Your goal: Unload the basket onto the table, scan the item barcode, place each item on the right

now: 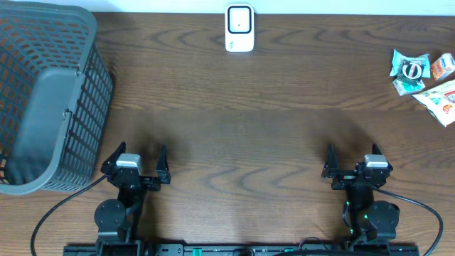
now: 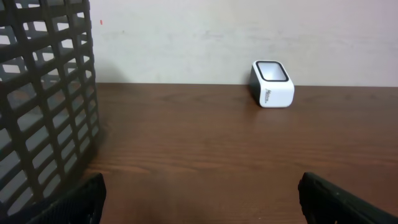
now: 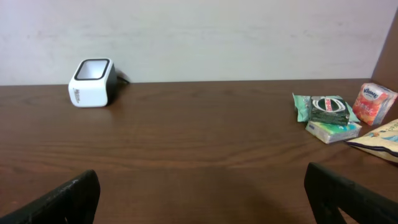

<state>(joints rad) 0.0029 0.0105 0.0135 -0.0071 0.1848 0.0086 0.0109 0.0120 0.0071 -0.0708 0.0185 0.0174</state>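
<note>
Snack packets [image 1: 425, 77] lie in a loose cluster at the far right edge of the worktop [image 1: 242, 135], well to the right of the scanner [image 1: 239, 28], which stands at the middle of the far edge with its window facing up. The cluster holds a green packet with a dark round label, a small orange-and-white one just beyond it, and a larger white bag nearest the edge; from the right wrist view they sit close together, some touching. Both arms are parked at the near edge, far from the scanner. The right pincer [image 1: 352, 167] is spread wide and holds nothing; the left pincer [image 1: 136, 162] is likewise wide and empty, beside the grey basket [image 1: 43, 99] that sits left of the scanner. The packets lie ahead and to the right of the right pincer, so the right arm is clearly the nearer one and the likely one to reach. No barcode can be made out on any packet, so which face must turn toward the scanner cannot be told.
</note>
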